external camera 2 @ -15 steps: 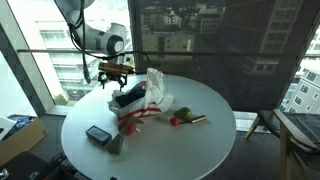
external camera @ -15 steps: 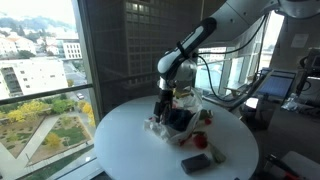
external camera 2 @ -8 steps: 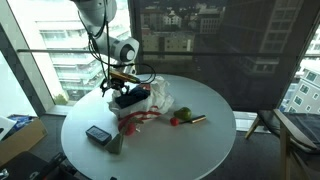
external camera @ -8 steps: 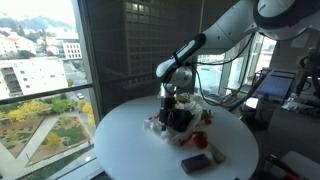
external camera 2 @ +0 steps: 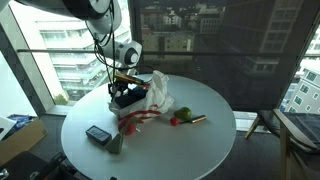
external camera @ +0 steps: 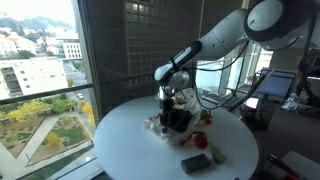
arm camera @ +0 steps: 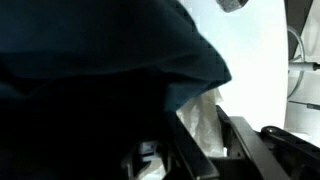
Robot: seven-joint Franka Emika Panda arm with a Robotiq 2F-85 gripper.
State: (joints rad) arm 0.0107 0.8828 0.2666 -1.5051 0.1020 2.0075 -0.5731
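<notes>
Arm posture, in an exterior view: the arm [external camera: 205,40] bends down from the upper right and sets the claw [external camera: 172,100] at the left edge of a dark cloth bundle [external camera: 178,121] at the centre of the round white table [external camera: 115,140]. The bundle lies against a crumpled white plastic bag [external camera: 192,99]. Both sit mid-table, probably because that spot is well inside the arm's reach. A red object [external camera: 207,116] lies just right of the bundle. A dark flat box [external camera: 196,162] rests well apart, near the lower table edge. The wrist body hides the finger spacing.

In an exterior view, the claw [external camera 2: 124,83] stands at the left edge of the dark cloth bundle [external camera 2: 128,98], touching or nearly touching it; contact cannot be confirmed. The white plastic bag [external camera 2: 158,92] rises to the right. A red ribbon [external camera 2: 140,120] trails toward the lower frame, and the dark flat box [external camera 2: 97,134] lies at lower left.

Wrist view: the dark cloth bundle [arm camera: 90,80] fills the left and centre, blurred, which suggests the lens sits very close to it. The white plastic bag [arm camera: 205,118] shows at lower centre-right, and bare table [arm camera: 255,50] at upper right. The claw is about half open and closing; whether it is pinching the cloth cannot be told.
</notes>
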